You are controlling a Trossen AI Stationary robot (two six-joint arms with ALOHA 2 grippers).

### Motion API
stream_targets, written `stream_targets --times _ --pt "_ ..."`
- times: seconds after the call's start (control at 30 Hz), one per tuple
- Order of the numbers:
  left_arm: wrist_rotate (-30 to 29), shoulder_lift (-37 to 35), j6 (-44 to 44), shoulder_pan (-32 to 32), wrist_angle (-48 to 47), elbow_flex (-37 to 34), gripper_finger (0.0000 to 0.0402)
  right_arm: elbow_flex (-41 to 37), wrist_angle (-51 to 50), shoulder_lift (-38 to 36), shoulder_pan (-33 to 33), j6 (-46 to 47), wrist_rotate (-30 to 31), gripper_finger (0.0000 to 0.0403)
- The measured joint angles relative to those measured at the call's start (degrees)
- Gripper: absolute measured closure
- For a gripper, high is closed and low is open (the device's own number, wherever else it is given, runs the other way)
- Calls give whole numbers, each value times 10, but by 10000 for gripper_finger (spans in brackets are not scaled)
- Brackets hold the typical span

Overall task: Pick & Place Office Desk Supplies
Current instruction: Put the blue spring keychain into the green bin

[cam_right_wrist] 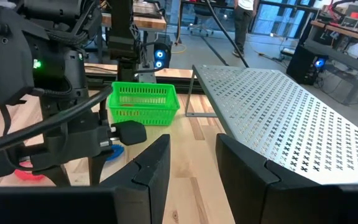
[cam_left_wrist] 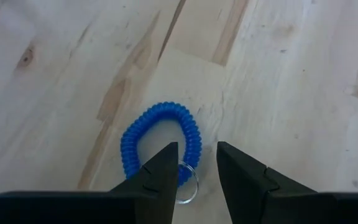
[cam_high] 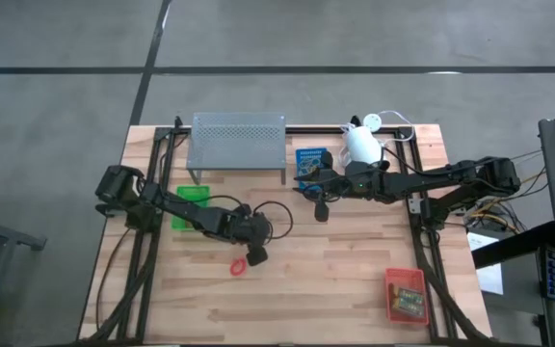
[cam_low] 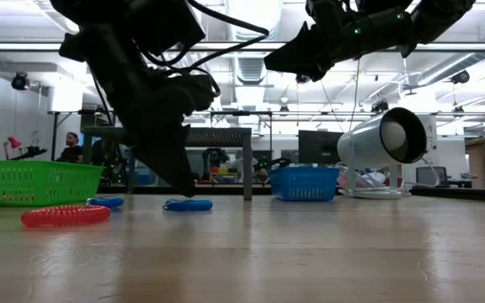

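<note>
Across the middle of the high view lies a pale wooden table (cam_high: 355, 289), with a grey perforated shelf (cam_high: 238, 145) along its upper edge. Three trays sit at separate spots, seemingly as sorting bins: a green tray (cam_high: 192, 206) at centre left, a blue tray (cam_high: 310, 160) just right of the shelf, and a red-orange tray (cam_high: 405, 293) at lower right holding small printed boxes. The right arm reaches in from the right edge, its gripper (cam_right_wrist: 193, 165) raised above the table near the blue tray, fingers parted a narrow way and holding nothing; it appears to wait. The left gripper (cam_left_wrist: 196, 163) sits low at the table's centre, fingers slightly apart and empty, apparently lined up for a pick. In the left wrist view a blue coil loop (cam_left_wrist: 161, 140) lies flat on the wood, its near edge and small metal ring at one fingertip (cam_left_wrist: 166, 163), in the gap between the two. A red coil loop (cam_high: 238, 266) lies just below and left of that gripper in the high view.
</note>
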Motion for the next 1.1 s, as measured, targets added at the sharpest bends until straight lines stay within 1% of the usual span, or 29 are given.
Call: stream_targets --times 0.53,0.8,1.1 --pt "6 0 12 1 1 0 283 0 0 0 0 0 0 275" --pt "13 6 2 4 36 -33 283 0 0 0 0 0 0 275" --pt "14 6 0 7 40 -35 284 0 0 0 0 0 0 275"
